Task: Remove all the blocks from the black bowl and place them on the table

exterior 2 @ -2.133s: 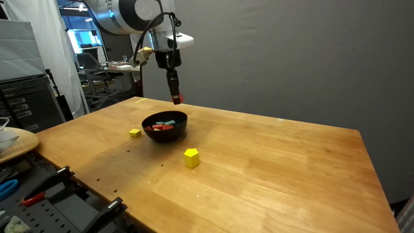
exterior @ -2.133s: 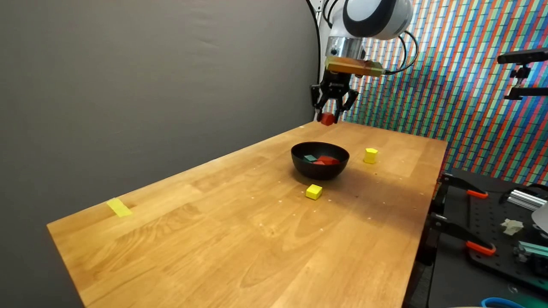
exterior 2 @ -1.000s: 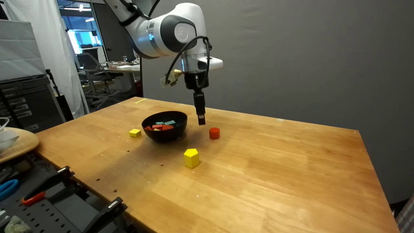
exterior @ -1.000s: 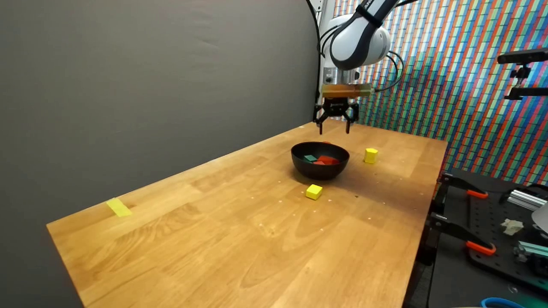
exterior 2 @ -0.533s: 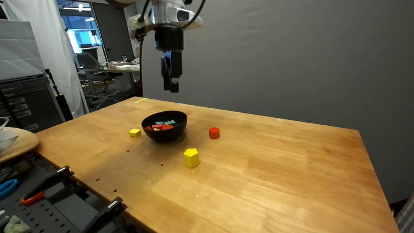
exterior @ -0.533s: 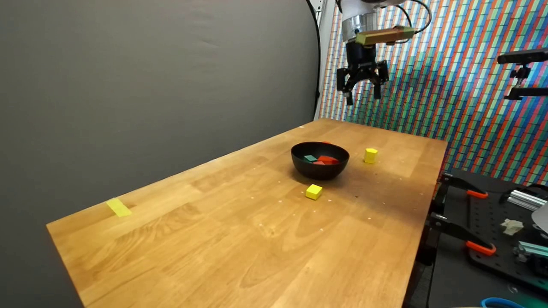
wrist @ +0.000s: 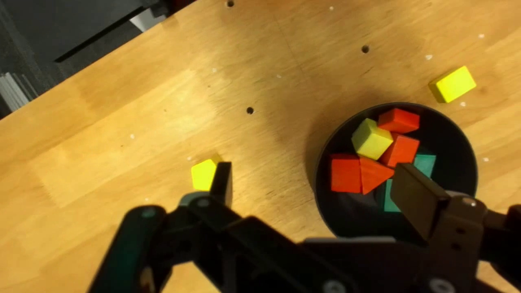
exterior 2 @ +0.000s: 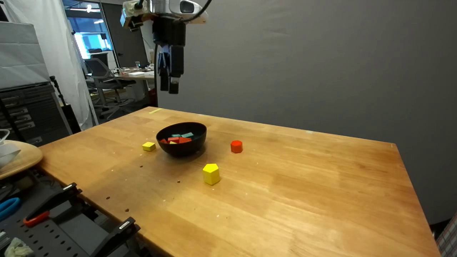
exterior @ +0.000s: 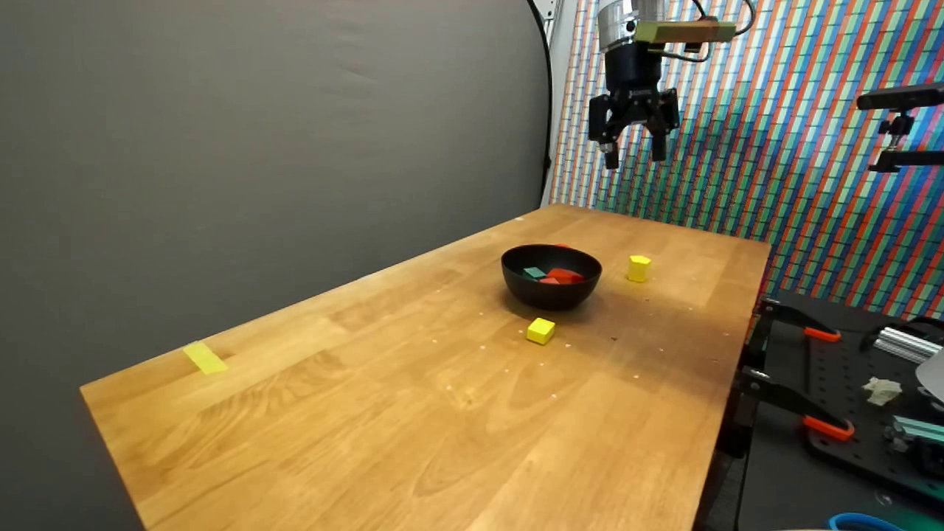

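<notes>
My gripper [exterior: 636,156] hangs high above the table [exterior: 354,413], its fingers apart with nothing between them. The black bowl [exterior 2: 182,151] stands below. In the wrist view it holds several red blocks [wrist: 346,175], a yellow block [wrist: 372,140] and green blocks [wrist: 424,163]; one finger [wrist: 419,195] covers part of the green ones. Three blocks lie on the table: a yellow five-sided block [exterior 2: 211,174], a small yellow block [exterior 2: 149,146] and a red six-sided block [exterior 2: 236,146]. Only a sliver of that red block [exterior: 562,245] shows past the bowl's rim in an exterior view.
A flat strip of yellow tape [exterior: 205,358] is stuck near the table's edge. Black clamps [exterior 2: 117,236] with orange-red handles sit along one long side, beside a dark perforated board [exterior: 848,369]. A grey wall [exterior: 295,147] runs along the opposite side.
The red six-sided block, earlier held in the gripper, was set down on the table beside the bowl. The gripper opened, then rose and swung back. The bowl and its blocks stayed put.
</notes>
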Controlling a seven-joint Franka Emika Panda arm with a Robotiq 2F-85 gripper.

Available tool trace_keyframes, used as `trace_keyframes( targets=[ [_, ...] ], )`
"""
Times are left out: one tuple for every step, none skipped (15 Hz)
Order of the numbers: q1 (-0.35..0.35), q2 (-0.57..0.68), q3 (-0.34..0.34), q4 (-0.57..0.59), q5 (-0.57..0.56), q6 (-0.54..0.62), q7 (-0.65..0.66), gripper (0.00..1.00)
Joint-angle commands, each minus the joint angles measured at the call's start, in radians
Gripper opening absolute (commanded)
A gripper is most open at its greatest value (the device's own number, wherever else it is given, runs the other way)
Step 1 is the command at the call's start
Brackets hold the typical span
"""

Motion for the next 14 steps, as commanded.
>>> trace_keyframes(
  targets=[
    [-0.003, 0.068, 0.048, -0.001, 0.094, 0.149, 0.158, 1.0],
    [0.006, 0.092, 0.061, -0.016, 0.083, 0.233, 0.217, 1.0],
    [0.014, 0.12, 0.071, -0.027, 0.067, 0.323, 0.27, 1.0],
    [0.023, 0.148, 0.078, -0.037, 0.053, 0.404, 0.33, 1.0],
    [0.035, 0.181, 0.082, -0.043, 0.035, 0.49, 0.387, 1.0],
    [0.049, 0.212, 0.079, -0.051, 0.004, 0.57, 0.452, 1.0],
    [0.069, 0.242, 0.067, -0.056, -0.043, 0.646, 0.524, 1.0],
    [0.094, 0.27, 0.044, -0.058, -0.108, 0.706, 0.607, 1.0],
    [0.121, 0.295, 0.013, -0.057, -0.177, 0.749, 0.682, 1.0],
    [0.153, 0.318, -0.022, -0.052, -0.244, 0.776, 0.758, 1.0],
    [0.189, 0.339, -0.064, -0.047, -0.312, 0.796, 0.831, 1.0],
    [0.223, 0.357, -0.104, -0.04, -0.372, 0.805, 0.894, 1.0],
    [0.258, 0.374, -0.145, -0.034, -0.433, 0.812, 0.955, 1.0],
    [0.289, 0.386, -0.178, -0.03, -0.489, 0.81, 1.005, 0.9]
  ],
)
